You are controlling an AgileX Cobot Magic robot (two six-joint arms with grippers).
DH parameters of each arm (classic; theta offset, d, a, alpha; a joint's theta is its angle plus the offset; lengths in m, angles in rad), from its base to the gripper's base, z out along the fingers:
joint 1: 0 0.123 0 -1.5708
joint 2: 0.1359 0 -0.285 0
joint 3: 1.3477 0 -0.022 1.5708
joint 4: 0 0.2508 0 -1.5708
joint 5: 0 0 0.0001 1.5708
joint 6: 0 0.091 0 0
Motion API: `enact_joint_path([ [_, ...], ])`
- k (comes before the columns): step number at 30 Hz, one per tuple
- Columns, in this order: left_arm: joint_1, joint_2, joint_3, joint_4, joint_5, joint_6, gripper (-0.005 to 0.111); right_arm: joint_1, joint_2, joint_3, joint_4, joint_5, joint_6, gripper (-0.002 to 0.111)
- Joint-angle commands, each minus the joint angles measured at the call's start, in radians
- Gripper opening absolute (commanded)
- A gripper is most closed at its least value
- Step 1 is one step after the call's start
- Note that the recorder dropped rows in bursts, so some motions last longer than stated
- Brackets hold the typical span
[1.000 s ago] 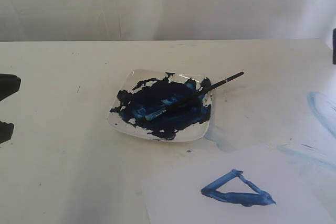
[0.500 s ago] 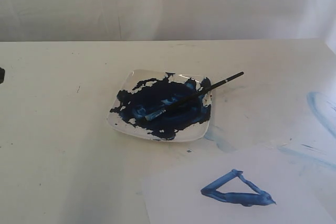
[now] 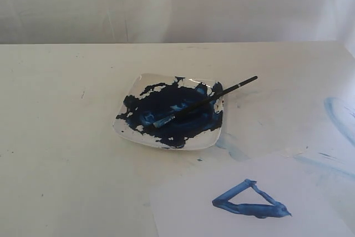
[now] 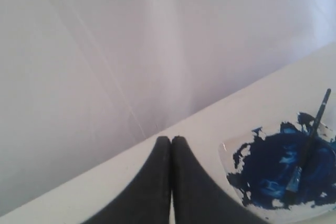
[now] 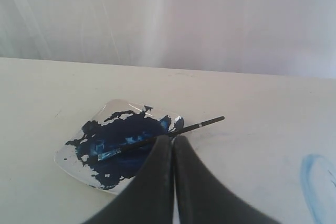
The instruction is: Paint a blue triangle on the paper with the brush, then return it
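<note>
The brush [image 3: 202, 101] lies across the plate [image 3: 132, 135], bristles in the dark-blue paint and its black handle sticking out past the rim; it also shows as the brush [image 4: 307, 146] and the brush [image 5: 157, 138]. A dark-blue triangle [image 3: 249, 201] sits on the white paper [image 3: 188, 209] at the front right of the table. Neither gripper appears in the exterior view. My left gripper [image 4: 171, 138] is shut and empty, held high beside the plate [image 4: 229, 153]. My right gripper [image 5: 172, 138] is shut and empty, above the table near the plate [image 5: 65, 161].
Pale blue smears [image 3: 338, 112] mark the tabletop right of the plate and near the paper. A white curtain [image 3: 177, 4] hangs behind the table's far edge.
The left arm's dark shape at the left edge of the exterior view has drawn out of sight, as has the bit of the right arm at the right edge. Brush, plate and paper stay put.
</note>
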Motion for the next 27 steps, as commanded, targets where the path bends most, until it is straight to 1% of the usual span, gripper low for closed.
enact_joint_path([
  [1,0.022,-0.123,0.007,-0.019,0.005,-0.007,0.000,0.002,-0.004,0.003,0.003,-0.021,-0.006,0.000],
  [5,0.031,-0.215,0.007,-0.019,0.005,-0.007,0.000,0.002,-0.004,0.003,0.003,-0.002,-0.006,0.000],
  [10,0.033,-0.272,0.007,-0.019,0.005,-0.007,0.000,0.002,-0.004,0.003,0.000,-0.002,-0.006,0.000],
  [27,0.033,-0.273,0.007,-0.019,0.007,-0.007,0.000,0.002,-0.004,0.003,0.000,-0.002,-0.006,0.000],
])
